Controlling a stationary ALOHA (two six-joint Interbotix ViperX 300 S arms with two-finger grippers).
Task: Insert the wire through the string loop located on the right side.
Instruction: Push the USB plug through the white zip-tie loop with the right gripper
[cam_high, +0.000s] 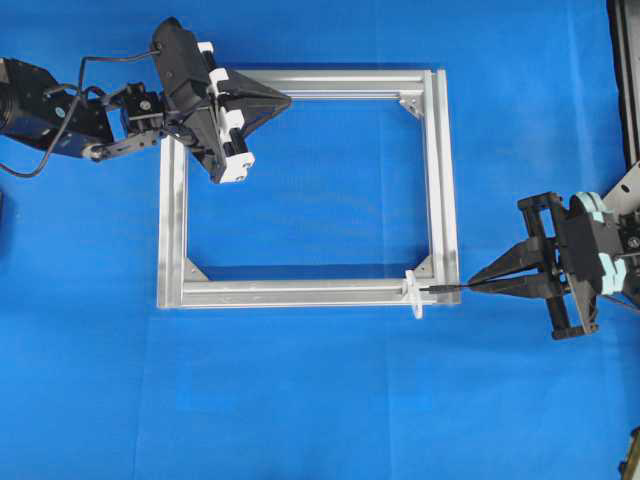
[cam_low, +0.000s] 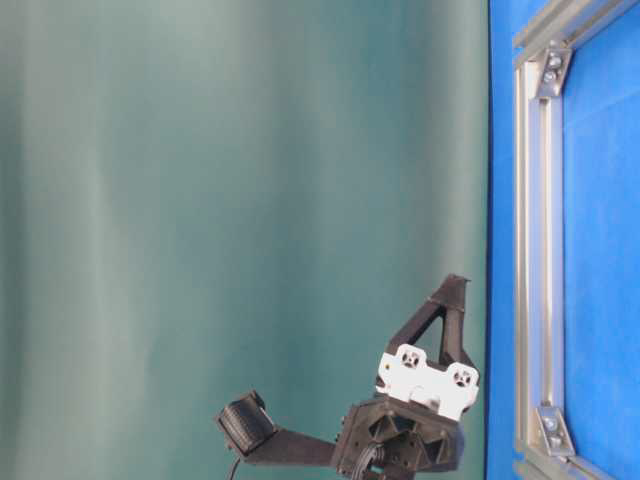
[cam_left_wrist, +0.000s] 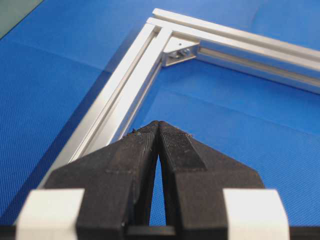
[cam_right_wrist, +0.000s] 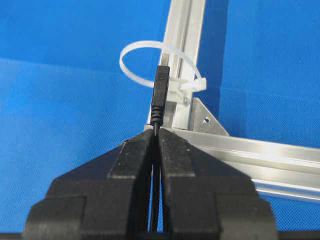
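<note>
Here, the right claw (cam_high: 478, 282) sits just off the right edge of the aluminium frame (cam_high: 441, 180), its 2 fingers pressed together on the wire (cam_right_wrist: 160, 92). The right wrist view shows the thin black cable running up between the fingers and the dark plug standing out past the fingertips, pointed at the string loop (cam_right_wrist: 145, 62). The loop is a white tie fastened round the frame's bar next to a silver corner bracket (cam_right_wrist: 206, 120); its ring stands open on the far side of the plug. The plug's tip overlaps the ring's near edge in that view, but whether it has actually entered the ring cannot be told. From overhead, the plug reaches across the frame's lower right corner and ends just beside the white tie (cam_high: 412, 293).

The left claw (cam_high: 285, 98) hovers over the frame's upper left corner, well apart from the wire and the loop. Its fingers are pressed together with nothing between them, as the left wrist view shows (cam_left_wrist: 159, 131). In the table-level view, that arm hangs above the blue desk (cam_low: 600, 250).

The frame lies flat on the blue desk (cam_high: 320, 400), a rectangle with a bracket in each corner.
</note>
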